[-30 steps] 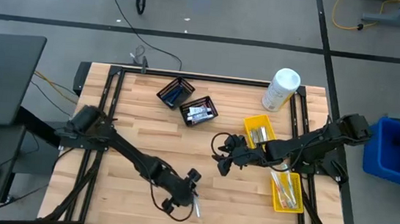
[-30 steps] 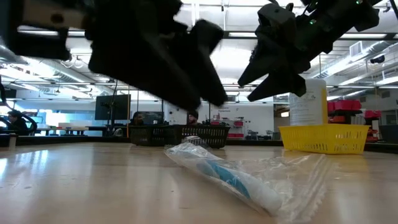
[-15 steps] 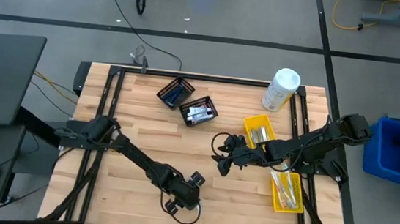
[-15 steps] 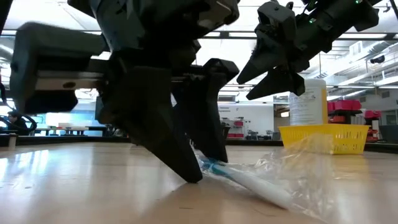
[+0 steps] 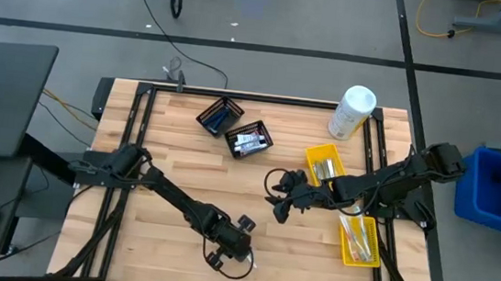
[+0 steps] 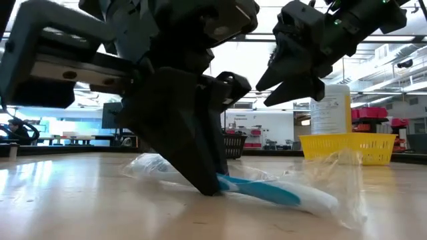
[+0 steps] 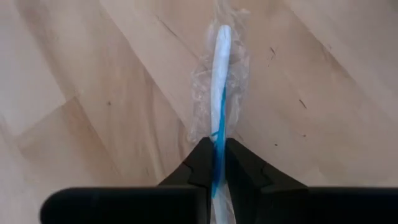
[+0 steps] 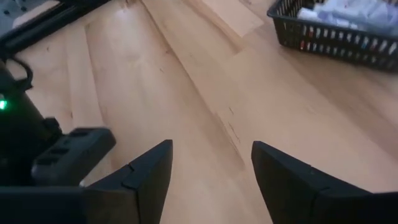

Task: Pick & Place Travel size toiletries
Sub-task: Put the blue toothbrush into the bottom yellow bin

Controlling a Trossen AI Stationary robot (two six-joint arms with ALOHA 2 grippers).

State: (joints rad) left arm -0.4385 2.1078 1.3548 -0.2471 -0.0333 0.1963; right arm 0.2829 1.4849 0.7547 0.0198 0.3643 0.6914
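A blue-white toothbrush in a clear plastic wrapper (image 6: 270, 193) lies on the wooden table near its front edge; it also shows in the left wrist view (image 7: 219, 87). My left gripper (image 5: 227, 249) is down at the table and shut on it, with its fingertips (image 6: 208, 188) at the table top. In the high view the gripper hides the toothbrush. My right gripper (image 5: 279, 201) is open and empty above the middle of the table, right of centre, and also shows in its own wrist view (image 8: 211, 171). My left gripper pinches the wrapped toothbrush between its two fingers, on the blue stretch of the handle (image 7: 217, 146). The fingers (image 6: 200, 167) come from above, slanting down. The toothbrush runs out from between them, and its free end (image 6: 313, 199) lies on the table.
Two black mesh baskets (image 5: 220, 116) (image 5: 248, 141) stand at the back, one holding small tubes. A yellow bin (image 5: 325, 163) and a second yellow bin (image 5: 358, 239) stand at the right. A big white canister (image 5: 352, 112) is at the back right.
My left gripper has come down from above the toothbrush to the table top, set its fingers on either side of it and shut on it. The wrapped toothbrush has swung round on the table and its wrapper has crumpled.
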